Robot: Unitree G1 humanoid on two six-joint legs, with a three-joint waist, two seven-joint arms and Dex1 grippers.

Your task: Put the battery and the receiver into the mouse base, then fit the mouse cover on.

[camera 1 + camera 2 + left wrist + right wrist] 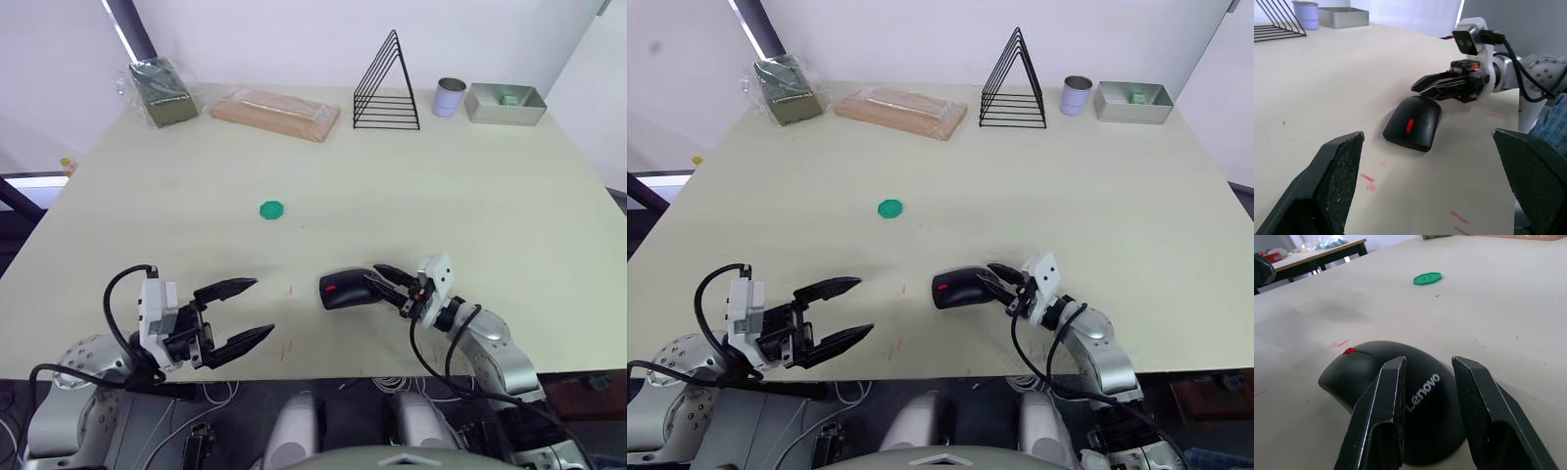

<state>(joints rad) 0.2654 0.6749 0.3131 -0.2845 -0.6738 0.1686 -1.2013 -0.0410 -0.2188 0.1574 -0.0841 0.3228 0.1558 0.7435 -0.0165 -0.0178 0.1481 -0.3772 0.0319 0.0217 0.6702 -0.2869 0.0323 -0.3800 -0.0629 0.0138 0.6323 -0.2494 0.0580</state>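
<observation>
A pale tabletop [490, 196] carries one black mouse, its glossy cover [1413, 122] already seated on the base so no compartment shows, with a red scroll wheel at its front. It lies directly ahead of the right end effector [390, 281], whose two black fingers [1382, 406] sit slightly apart over the cover's rear, by the white logo; I cannot tell whether they touch it. The left end effector [240, 311] hovers well off to the mouse's other side, fingers spread wide and empty. One small green disc [271, 210] lies farther out, beyond both end effectors. The shell looks light, rigid and slippery, so it would probably handle best pinched across its narrow flanks or pressed down from above, rather than on the curved crown.
</observation>
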